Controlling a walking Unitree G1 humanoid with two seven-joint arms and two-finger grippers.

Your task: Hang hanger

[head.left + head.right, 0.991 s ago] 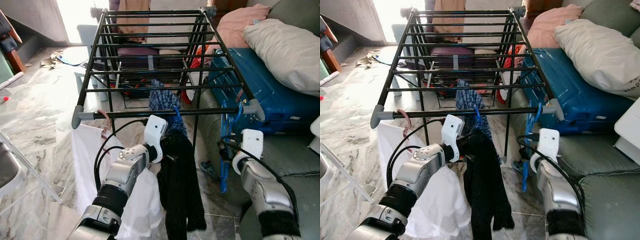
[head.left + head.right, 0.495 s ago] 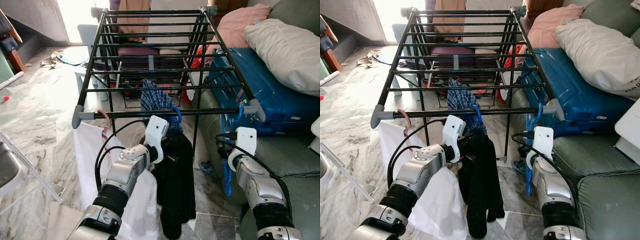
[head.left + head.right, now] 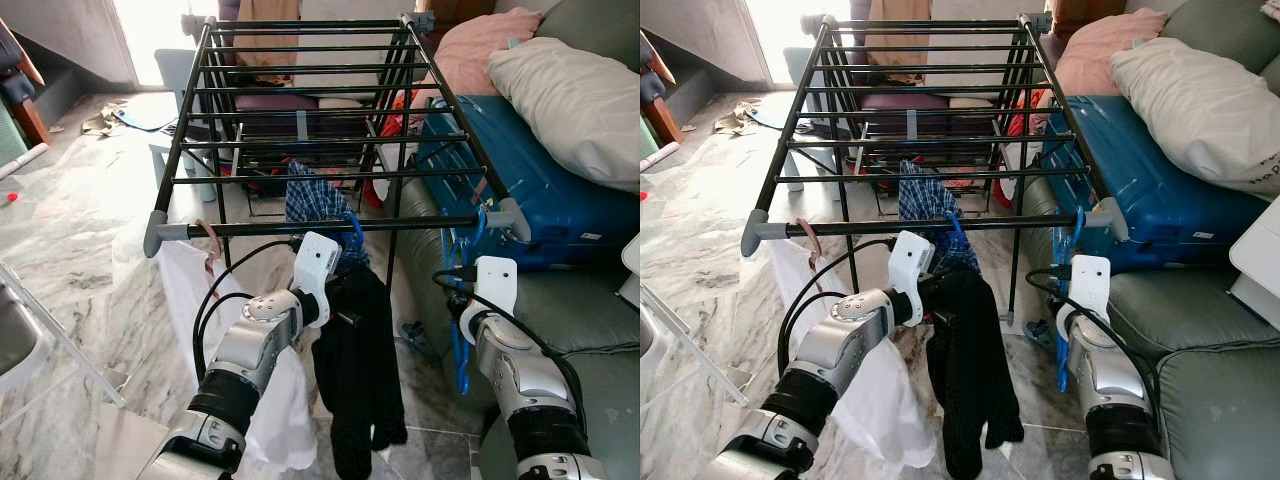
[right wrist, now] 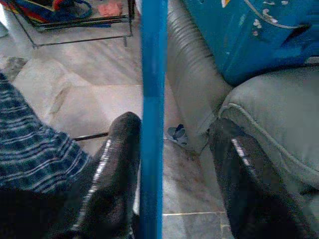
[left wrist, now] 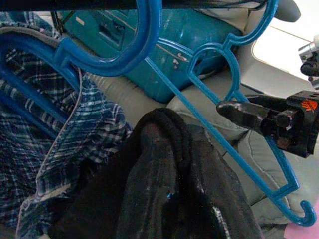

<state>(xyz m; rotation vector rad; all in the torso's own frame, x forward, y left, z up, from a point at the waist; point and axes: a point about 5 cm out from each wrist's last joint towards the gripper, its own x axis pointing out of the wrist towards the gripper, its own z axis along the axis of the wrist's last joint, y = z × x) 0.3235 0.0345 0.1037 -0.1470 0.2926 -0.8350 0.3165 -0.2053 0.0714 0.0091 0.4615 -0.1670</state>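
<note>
— Three hangers [image 3: 352, 232] on the front rail [image 3: 330, 227] already?

— All three hooks look to be over it. My left jaws [image 3: 340, 290] sit against the black garment [image 3: 358, 370]; I cannot tell if they're closed. My right jaws [image 4: 172, 164] stand apart, the bare blue hanger [image 3: 462, 300] touching one finger [image 4: 112, 179].

— Which step?

— Seating it, I judge. Next, ease the right jaws back without snagging it.

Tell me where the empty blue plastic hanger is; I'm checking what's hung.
The empty blue plastic hanger hangs from the black drying rack's front bar at the robot's right end, between the right gripper's open jaws, beside the blue suitcase.
</note>
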